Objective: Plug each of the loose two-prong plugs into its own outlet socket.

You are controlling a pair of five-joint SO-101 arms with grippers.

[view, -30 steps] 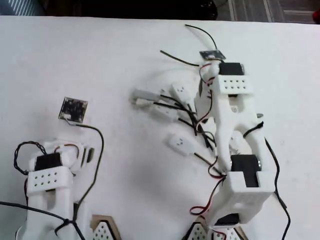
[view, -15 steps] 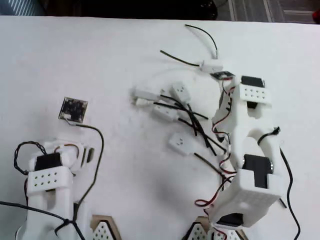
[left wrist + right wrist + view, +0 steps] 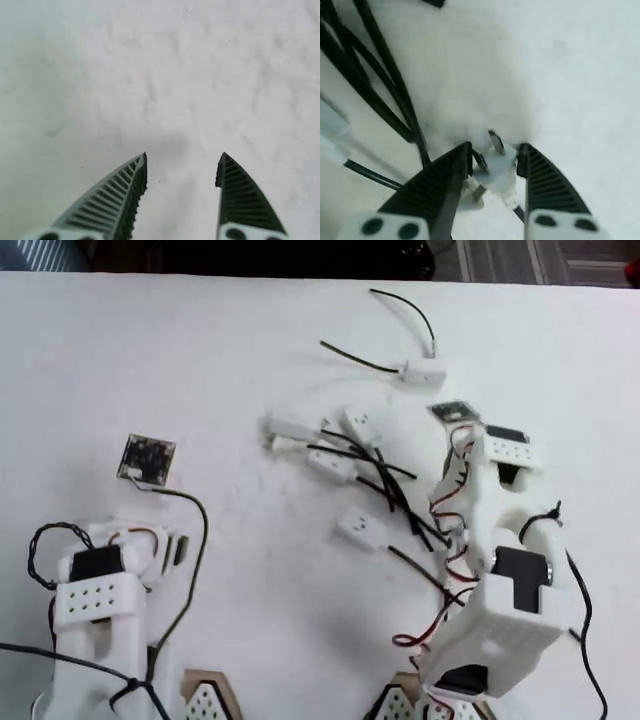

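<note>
A: The right hand point(image 3: 492, 150) pinches a plug point(image 3: 499, 172) between its fingers, prongs askew; black cables point(image 3: 385, 85) lie just beside it.
B: Then the prongs may miss the slots; or a cable could snag and drag a socket point(image 3: 362, 528) away.
A: And the left hand point(image 3: 182, 160) is spread, empty, over bare bench point(image 3: 150, 60); nothing steadies that socket.
</note>
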